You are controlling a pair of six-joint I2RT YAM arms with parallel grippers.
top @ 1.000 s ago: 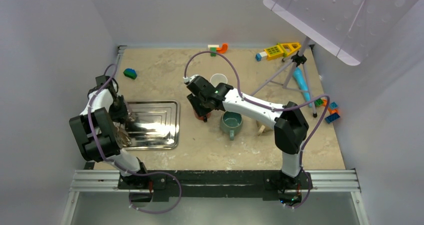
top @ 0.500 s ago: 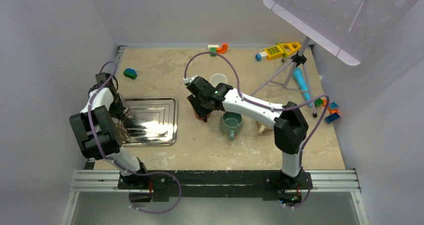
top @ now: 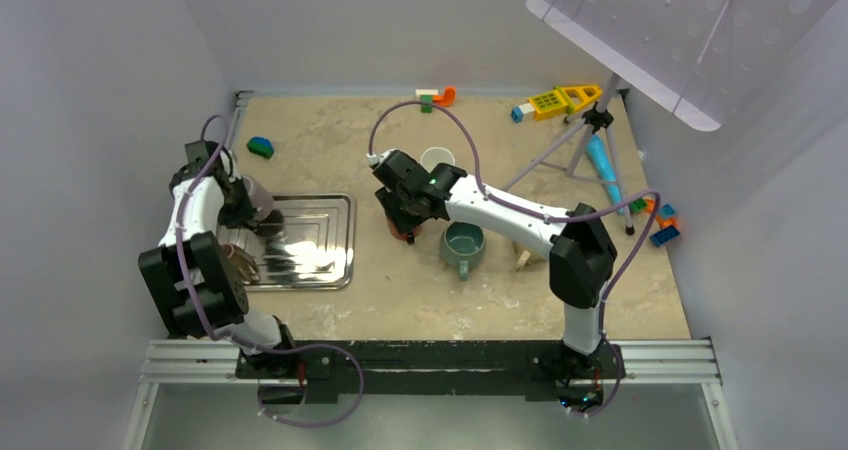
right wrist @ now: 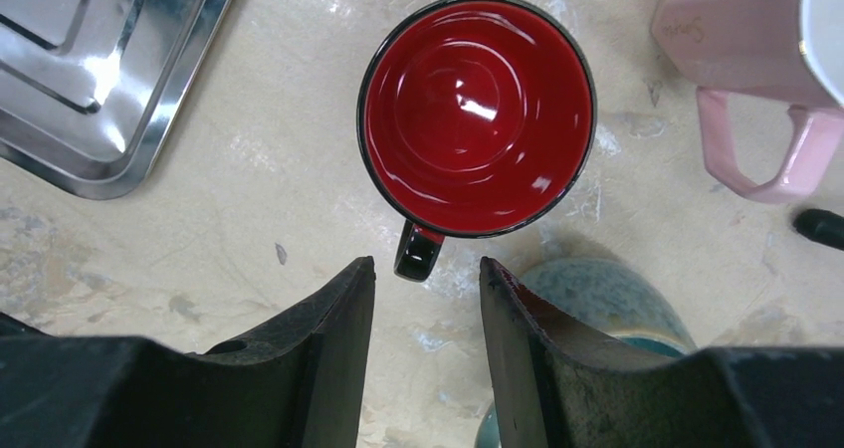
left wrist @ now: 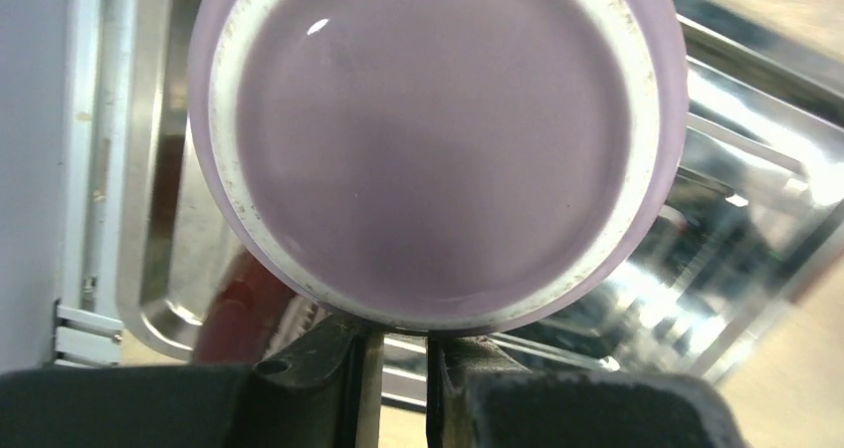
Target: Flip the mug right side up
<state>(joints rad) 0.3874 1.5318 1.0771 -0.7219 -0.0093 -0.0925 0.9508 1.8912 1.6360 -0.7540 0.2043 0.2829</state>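
A lilac mug (left wrist: 438,139) fills the left wrist view, its flat base turned toward the camera. My left gripper (left wrist: 396,343) is shut at the mug's lower edge and holds it above the steel tray (left wrist: 149,299). What the fingers pinch is hidden under the mug. From above, the mug (top: 258,199) hangs over the tray's far left corner (top: 335,260), with the left gripper (top: 243,208) beside it. My right gripper (right wrist: 428,274) is open, just above the handle of an upright red mug (right wrist: 476,114), with nothing between its fingers.
A green mug (top: 463,245) stands upright beside the red mug (top: 403,232). A pink mug (right wrist: 737,30) stands behind them. A tripod (top: 590,130), toy blocks (top: 655,220) and a yellow toy (top: 555,100) sit at the back right. A small blue-green block (top: 260,147) lies at the back left.
My left gripper has shut on the lilac mug and raised it off the tray toward the far left corner. The right arm has stayed where it was.
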